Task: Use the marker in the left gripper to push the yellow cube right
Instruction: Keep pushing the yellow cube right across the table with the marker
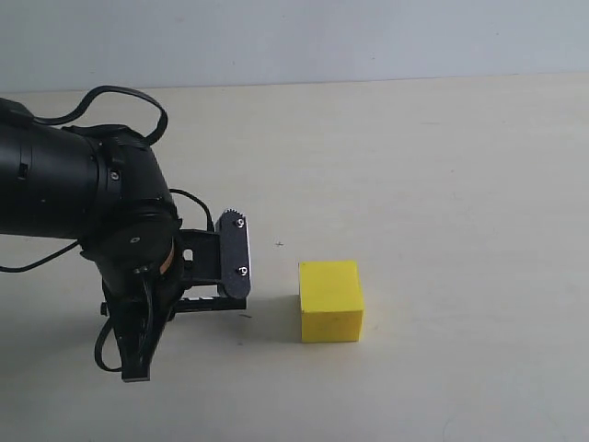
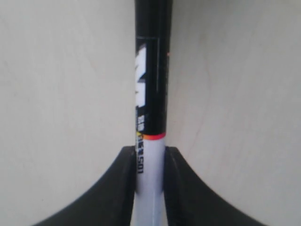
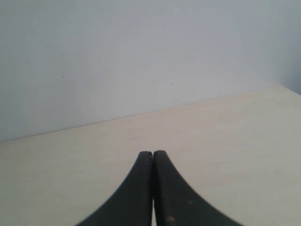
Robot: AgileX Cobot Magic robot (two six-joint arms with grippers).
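The yellow cube (image 1: 331,299) sits on the pale table right of the middle. My left gripper (image 1: 235,267) hangs low just left of it, a small gap apart. In the left wrist view the left gripper (image 2: 150,151) is shut on the marker (image 2: 151,94), pinching its white barrel just below the red ring, with the black half reaching out over the table. From the exterior view I cannot make the marker out against the black claw. My right gripper (image 3: 153,154) is shut on nothing, and the exterior view does not show it.
The left arm's bulky black wrist (image 1: 83,203) and its cables fill the left of the exterior view. A pale wall (image 1: 294,37) rises at the table's far edge. Bare tabletop (image 1: 460,230) stretches right of the cube.
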